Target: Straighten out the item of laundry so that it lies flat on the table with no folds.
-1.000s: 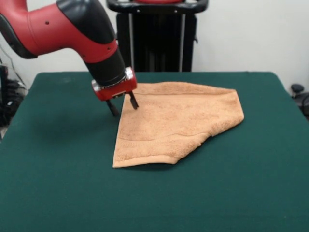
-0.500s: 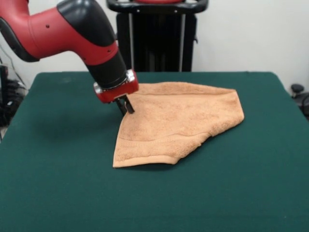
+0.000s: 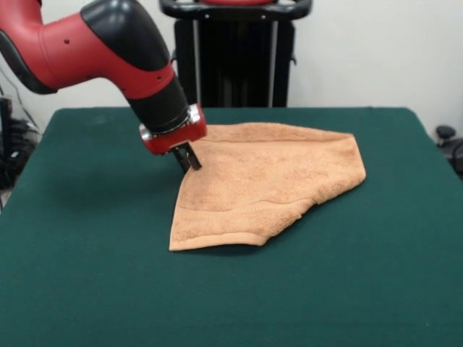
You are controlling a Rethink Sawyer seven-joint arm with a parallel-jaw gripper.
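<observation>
Now the gripper (image 3: 189, 162) is pinched closed on the towel's (image 3: 268, 188) left edge; the towel lies folded on the table (image 3: 87, 253).

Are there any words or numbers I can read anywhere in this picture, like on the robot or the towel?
None: no word, number, label or sign can be read anywhere.
The red and black robot arm shows only plain colour and a few small dark dots.
The fluffy orange-tan terry towel has a woven band but no tag or writing.
The dark green cloth-covered table is bare of marks.
</observation>
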